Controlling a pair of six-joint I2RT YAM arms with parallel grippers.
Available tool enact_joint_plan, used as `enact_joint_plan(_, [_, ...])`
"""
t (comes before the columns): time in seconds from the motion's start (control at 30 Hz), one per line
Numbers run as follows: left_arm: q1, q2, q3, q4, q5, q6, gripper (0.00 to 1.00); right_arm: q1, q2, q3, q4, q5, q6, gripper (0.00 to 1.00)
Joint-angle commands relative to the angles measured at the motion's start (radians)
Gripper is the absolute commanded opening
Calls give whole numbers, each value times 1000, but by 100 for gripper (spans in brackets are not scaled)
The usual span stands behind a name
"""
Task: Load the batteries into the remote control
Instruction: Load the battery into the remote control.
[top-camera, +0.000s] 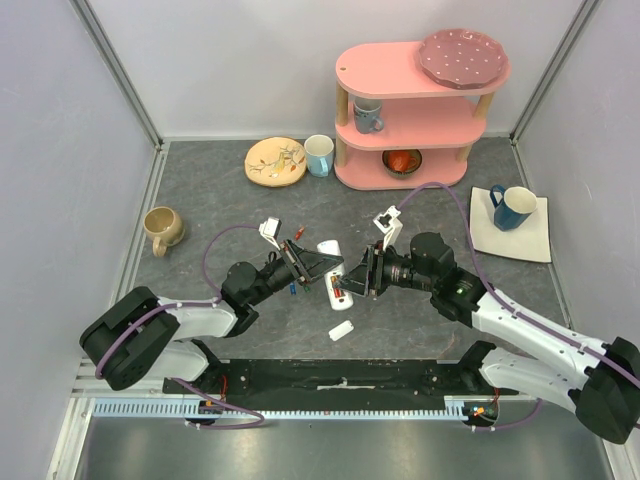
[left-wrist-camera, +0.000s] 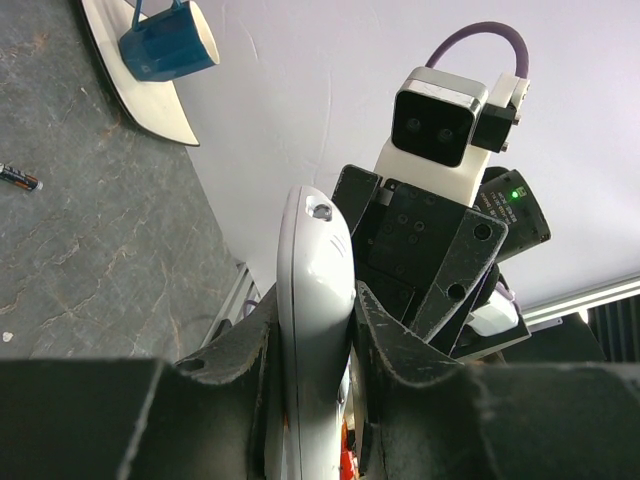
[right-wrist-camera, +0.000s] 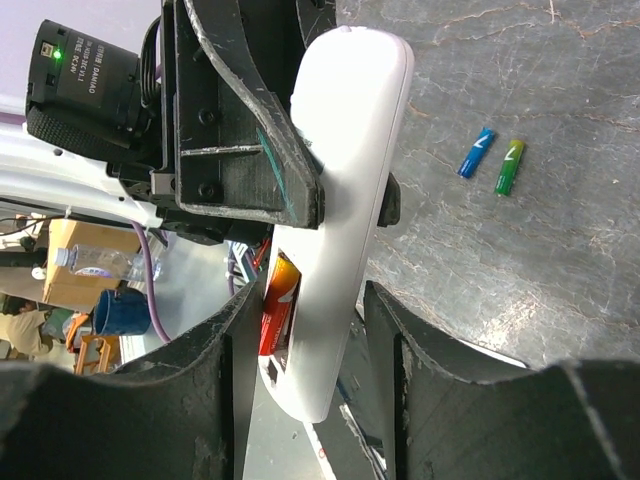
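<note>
clamping remote control (left-wrist-camera: 315, 330), between left fingers (left-wrist-camera: 400, 345)

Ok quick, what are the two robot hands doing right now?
Left gripper: closed, holding the remote control.
Right gripper: its fingers sit on either side of the remote control's end, but whether it is squeezing cannot be told.

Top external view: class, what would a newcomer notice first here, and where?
Mid-table, the left gripper clamps the white remote, with the right gripper straddling its other end. A red battery sits in its open bay. At the back stands a pink shelf with a spotted plate on top.
</note>
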Motion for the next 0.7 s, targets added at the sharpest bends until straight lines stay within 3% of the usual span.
enact_joint_plan(0.0, [-4,-33,33,392,20,-31,2,-6,14,-10,10,1,-2,51])
enact_joint_plan(0.67, [-11,-25,43,392,20,-33,2,-4,41,-19,10,9,8,39])
